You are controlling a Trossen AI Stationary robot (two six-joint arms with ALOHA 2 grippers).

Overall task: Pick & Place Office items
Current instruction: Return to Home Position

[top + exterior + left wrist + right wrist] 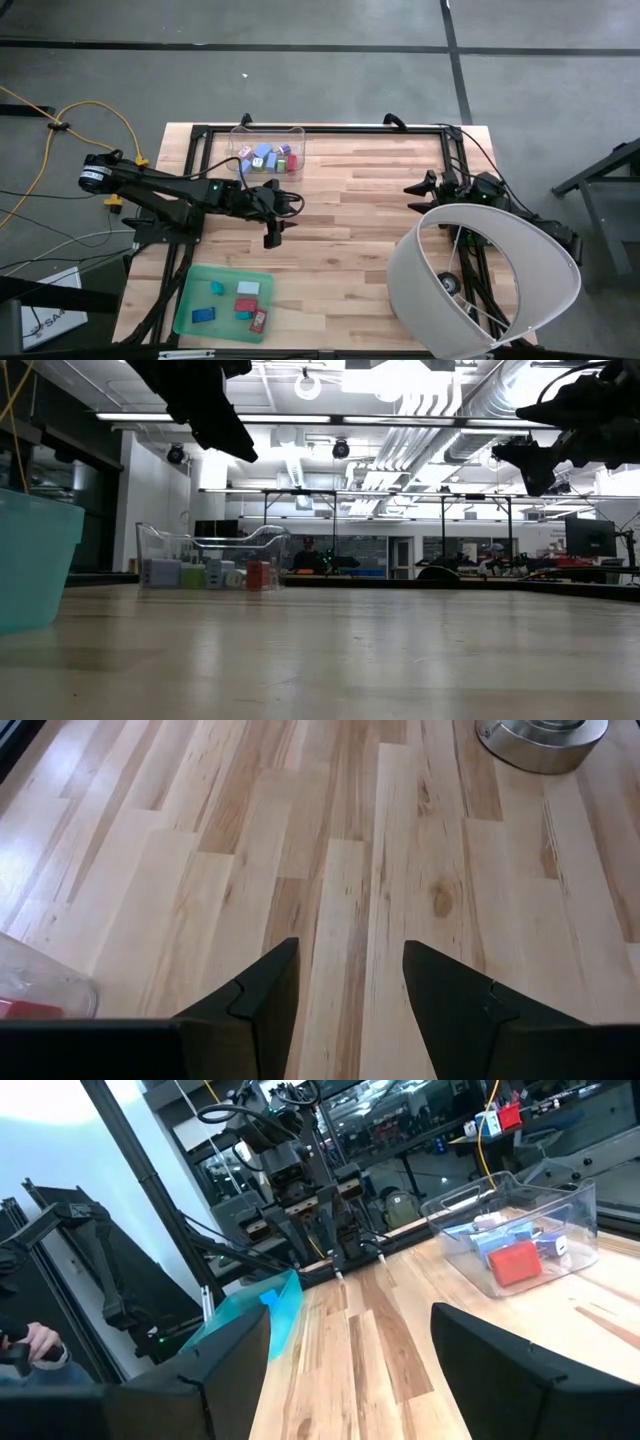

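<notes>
**A:** What is hard to make out?

**B:** From above, the items (268, 158) in the bin (240, 140) merge into one small heap of blue, pink, red and green, and I cannot count them. A white drum-shaped shade (520, 250) covers the table corner farthest from the bin and hides the base of the right arm. The left wrist view catches only one corner of the bin, with a sliver of red behind it.

**A:** What about materials?

**B:** The table (350, 250) is pale wood in staggered planks, smooth with a slight sheen. The bin is thin, clear plastic with rounded corners and a curled rim. The tray (225, 275) is translucent green plastic with raised sides. It sits well apart from the bin, at the opposite table edge.

**A:** And the items themselves?

**B:** They are little boxy blocks. From table height, the ones in the bin stand in a row along its floor: pale, green, white and red. Six more lie in the tray, most of them close together, in blue, teal, white and red.

**A:** And the grippers?

**B:** The left gripper (350, 945) hangs above the table just beside the bin, on the side toward the tray. Its jaws are spread, with bare wood showing between them. The right gripper (350, 1312) is raised well away from the bin, across the table. Its jaws are spread as well.
</notes>
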